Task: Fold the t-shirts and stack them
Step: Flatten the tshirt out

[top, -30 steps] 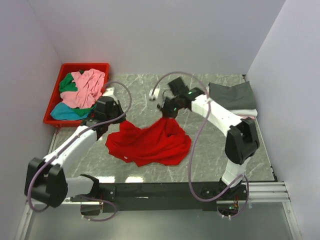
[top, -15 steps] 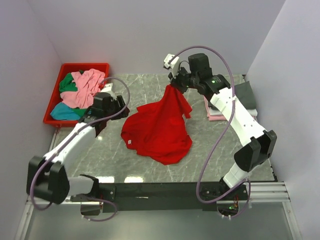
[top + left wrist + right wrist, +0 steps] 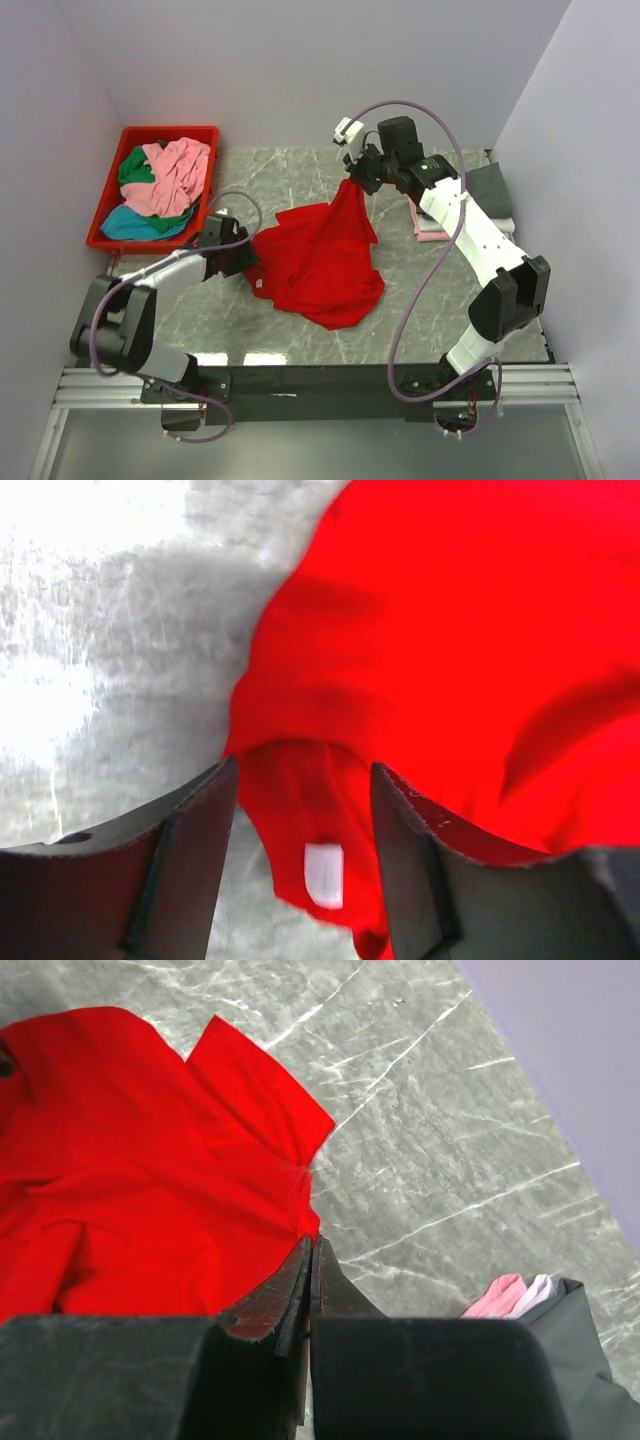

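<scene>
Grey veined marble bench (image 3: 290,175), white walls: a crumpled bright red t-shirt (image 3: 320,265) sprawls at centre, its length running from near edge toward far edge. The right gripper (image 3: 352,182), arm stretched high, is clamped on the soft cloth's far corner. The left gripper (image 3: 248,264), held low, is spread, its dark fingers (image 3: 190,860) straddling the collar and white label (image 3: 323,874).

Lab test cell: white partition walls (image 3: 300,70), marble tabletop (image 3: 430,290), mounting rail (image 3: 545,377)
</scene>
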Robot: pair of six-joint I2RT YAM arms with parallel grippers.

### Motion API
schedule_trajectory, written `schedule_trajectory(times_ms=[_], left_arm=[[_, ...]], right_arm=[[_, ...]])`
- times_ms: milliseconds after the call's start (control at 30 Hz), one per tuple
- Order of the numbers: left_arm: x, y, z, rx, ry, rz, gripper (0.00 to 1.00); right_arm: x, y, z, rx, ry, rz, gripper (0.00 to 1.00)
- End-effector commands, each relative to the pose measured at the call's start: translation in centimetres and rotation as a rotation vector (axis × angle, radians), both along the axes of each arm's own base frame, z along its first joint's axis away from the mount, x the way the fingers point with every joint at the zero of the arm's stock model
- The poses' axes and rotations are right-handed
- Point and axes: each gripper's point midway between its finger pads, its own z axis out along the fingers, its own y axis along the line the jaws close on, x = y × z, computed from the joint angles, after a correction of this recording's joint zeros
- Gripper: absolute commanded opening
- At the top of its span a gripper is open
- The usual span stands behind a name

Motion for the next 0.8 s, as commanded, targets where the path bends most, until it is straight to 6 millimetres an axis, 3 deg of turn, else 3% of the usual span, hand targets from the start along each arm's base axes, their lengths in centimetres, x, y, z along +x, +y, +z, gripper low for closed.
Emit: schedule_trajectory(times_ms=[0, 100, 200, 233, 267, 333, 433, 467, 533, 567, 633, 700, 767], left_arm=[[2.5, -0.1, -0.2, 0.01, -0.017, 0.041, 0.59], [3.4, 0.4, -1.7, 0.069, 0.031, 0.042, 0.51], [4.0, 0.1, -2.0, 0.075, 0.034, 0.024, 0.3], [4.2, -0.1, -1.8, 0.069, 0.023, 0.017, 0.09], [4.5, -0.3, -1.1, 0.06, 0.005, 0.007, 0.01], [5.7, -0.9, 1.2, 0.036, -0.056, -0.011, 0.0], [7.4, -1.6, 8.2, 0.003, -0.216, -0.048, 0.0], [8.1, -1.8, 13.1, -0.013, -0.331, -0.063, 0.0], [8.2, -2.0, 18.3, -0.033, -0.45, -0.082, 0.0], [7.6, -2.0, 23.3, -0.055, -0.568, -0.101, 0.0], [6.4, -2.0, 28.2, -0.08, -0.686, -0.124, 0.0], [4.1, -1.9, 34.6, -0.118, -0.848, -0.152, 0.0], [1.6, -1.3, 39.4, -0.142, -0.967, -0.158, 0.0]], right_arm=[[0.6, 0.0, 1.3, 0.042, -0.041, -0.011, 0.0], [0.5, -0.4, 1.3, 0.042, -0.038, -0.017, 0.0], [0.6, -0.9, 1.4, 0.043, -0.042, -0.025, 0.0], [0.6, -0.9, 1.4, 0.041, -0.042, -0.023, 0.0], [0.8, -1.1, 1.5, 0.041, -0.044, -0.027, 0.0], [1.1, -1.5, 2.2, 0.036, -0.059, -0.035, 0.0], [1.7, -2.4, 4.6, 0.032, -0.119, -0.07, 0.0], [1.8, -2.7, 5.6, 0.036, -0.143, -0.078, 0.0], [1.6, -3.4, 9.2, 0.057, -0.229, -0.099, 0.0], [1.4, -3.7, 11.0, 0.069, -0.273, -0.108, 0.0], [0.6, -4.7, 14.8, 0.095, -0.365, -0.14, 0.0], [-0.3, -5.4, 18.4, 0.125, -0.456, -0.157, 0.0], [-2.3, -6.6, 22.4, 0.159, -0.552, -0.171, 0.0]])
